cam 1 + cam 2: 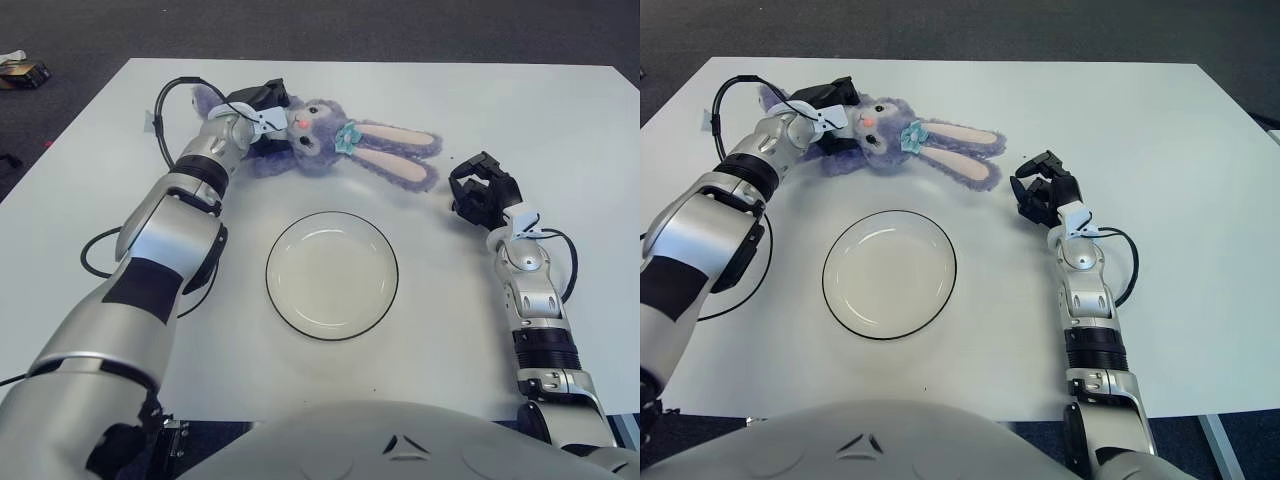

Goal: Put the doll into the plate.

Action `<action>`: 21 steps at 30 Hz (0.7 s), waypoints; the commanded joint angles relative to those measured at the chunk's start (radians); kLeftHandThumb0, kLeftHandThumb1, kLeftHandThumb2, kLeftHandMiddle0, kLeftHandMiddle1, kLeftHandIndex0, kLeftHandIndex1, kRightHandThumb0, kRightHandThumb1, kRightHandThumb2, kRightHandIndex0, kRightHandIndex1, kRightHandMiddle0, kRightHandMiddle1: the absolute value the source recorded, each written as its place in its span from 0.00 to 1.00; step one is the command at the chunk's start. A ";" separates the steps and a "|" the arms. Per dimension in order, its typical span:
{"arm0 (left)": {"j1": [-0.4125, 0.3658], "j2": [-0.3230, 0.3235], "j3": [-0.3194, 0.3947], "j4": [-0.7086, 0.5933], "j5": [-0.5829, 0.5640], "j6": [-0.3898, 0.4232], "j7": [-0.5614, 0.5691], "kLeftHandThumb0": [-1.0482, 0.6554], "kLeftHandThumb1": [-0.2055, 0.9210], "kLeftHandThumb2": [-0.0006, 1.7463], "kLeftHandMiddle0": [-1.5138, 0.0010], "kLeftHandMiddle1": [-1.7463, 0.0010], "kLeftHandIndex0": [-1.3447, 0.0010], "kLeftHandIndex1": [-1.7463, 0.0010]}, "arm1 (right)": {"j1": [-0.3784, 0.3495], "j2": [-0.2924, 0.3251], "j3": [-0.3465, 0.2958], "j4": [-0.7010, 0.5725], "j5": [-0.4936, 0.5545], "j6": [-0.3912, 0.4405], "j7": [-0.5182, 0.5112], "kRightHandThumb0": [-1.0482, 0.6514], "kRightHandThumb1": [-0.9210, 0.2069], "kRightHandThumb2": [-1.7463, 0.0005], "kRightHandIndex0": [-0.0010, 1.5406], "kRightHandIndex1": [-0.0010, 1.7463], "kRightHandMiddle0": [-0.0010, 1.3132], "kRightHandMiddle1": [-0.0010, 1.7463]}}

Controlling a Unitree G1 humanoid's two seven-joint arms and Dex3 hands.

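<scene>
A purple plush rabbit doll with long pink-lined ears and a teal bow lies at the far side of the white table. My left hand is shut on the doll's body, just left of its head. The ears stretch rightward to near my right hand, which shows to the right of the plate with its fingers curled around nothing. A round clear plate with a dark rim sits empty in the middle of the table, nearer to me than the doll.
Black cables loop beside my left arm on the table's left part and by my right forearm. Dark floor surrounds the table; a small object lies on it at far left.
</scene>
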 commanded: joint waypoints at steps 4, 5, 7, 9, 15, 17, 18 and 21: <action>0.038 -0.058 0.009 0.000 -0.025 0.019 -0.041 0.62 0.42 0.76 0.52 0.10 0.68 0.00 | 0.045 -0.005 0.007 0.037 -0.009 0.064 0.010 0.39 0.16 0.64 0.53 0.96 0.33 0.91; 0.037 -0.064 0.009 -0.001 -0.026 0.022 -0.040 0.62 0.42 0.76 0.52 0.10 0.68 0.00 | 0.044 -0.005 0.007 0.037 -0.009 0.065 0.010 0.39 0.16 0.64 0.53 0.96 0.33 0.91; 0.035 -0.072 0.008 -0.003 -0.028 0.027 -0.040 0.62 0.41 0.76 0.51 0.10 0.68 0.00 | 0.042 -0.005 0.005 0.035 -0.008 0.067 0.010 0.39 0.16 0.64 0.53 0.96 0.33 0.91; 0.034 -0.077 0.009 -0.005 -0.029 0.031 -0.040 0.62 0.41 0.76 0.51 0.10 0.68 0.00 | 0.041 -0.005 0.004 0.033 -0.007 0.068 0.010 0.39 0.16 0.64 0.53 0.96 0.33 0.91; 0.034 -0.078 0.010 -0.007 -0.028 0.033 -0.041 0.62 0.41 0.76 0.51 0.10 0.68 0.00 | 0.042 -0.004 0.003 0.031 -0.008 0.070 0.011 0.39 0.16 0.64 0.53 0.96 0.33 0.91; 0.027 -0.104 0.015 -0.009 -0.034 0.043 -0.038 0.67 0.43 0.75 0.54 0.08 0.65 0.00 | 0.016 0.008 -0.014 -0.015 -0.049 0.000 -0.071 0.39 0.16 0.63 0.52 0.96 0.33 0.92; 0.025 -0.112 0.016 -0.010 -0.036 0.046 -0.038 0.74 0.46 0.73 0.57 0.05 0.60 0.00 | 0.009 0.011 -0.019 -0.028 -0.061 -0.020 -0.096 0.39 0.16 0.63 0.52 0.96 0.33 0.92; 0.022 -0.128 0.016 -0.011 -0.034 0.054 -0.034 0.83 0.50 0.71 0.61 0.02 0.54 0.00 | -0.006 0.022 -0.009 -0.088 -0.122 -0.069 -0.168 0.39 0.17 0.62 0.51 0.97 0.32 0.93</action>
